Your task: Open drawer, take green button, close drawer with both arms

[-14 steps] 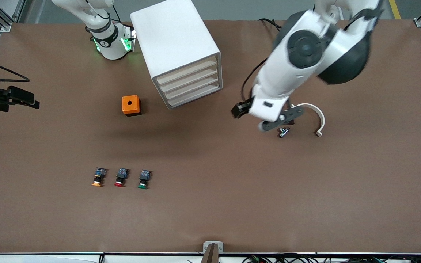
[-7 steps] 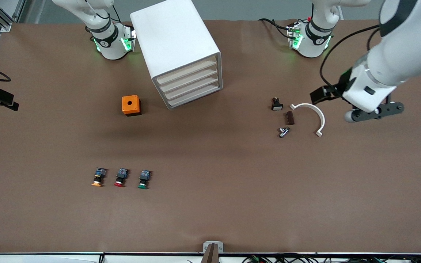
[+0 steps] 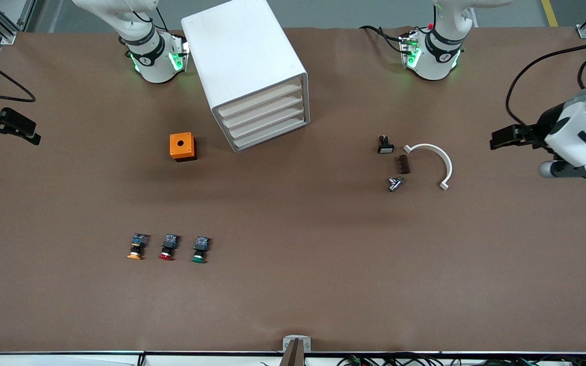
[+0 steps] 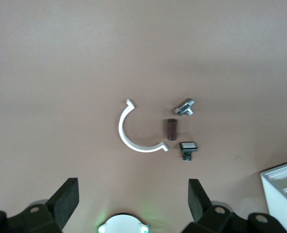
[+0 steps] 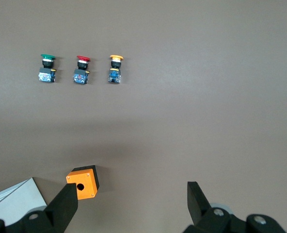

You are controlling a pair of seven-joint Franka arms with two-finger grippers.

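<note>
The left pincer (image 4: 131, 206) is hanging with its fingers spread wide apart and gripping nothing, over the surface (image 3: 323, 254) at the left arm's end. The right pincer (image 5: 133, 206) is likewise gaping and carrying nothing, over the right arm's end.

The button (image 3: 200, 249) is lying on its side on the open surface, its green round cap pointing toward the front camera, with a black body and a bluish block at its rear. It is sitting nearer the front camera than the cabinet (image 3: 247, 71) and well apart from it.

Three buttons are lying in one row: the green one, a red-capped button (image 3: 168, 247) just beside it, and an orange-capped button (image 3: 137, 246) at the row's end toward the right arm. One orange box (image 3: 182, 146) is standing beside the cabinet. Four drawers (image 3: 265, 117) are showing in the cabinet's front, all pushed in. Toward the left arm's end, four small parts are lying close together: a white curved clip (image 3: 434, 161), a brown block (image 3: 402, 164), a metal piece (image 3: 394, 183) and a black switch (image 3: 385, 145).
</note>
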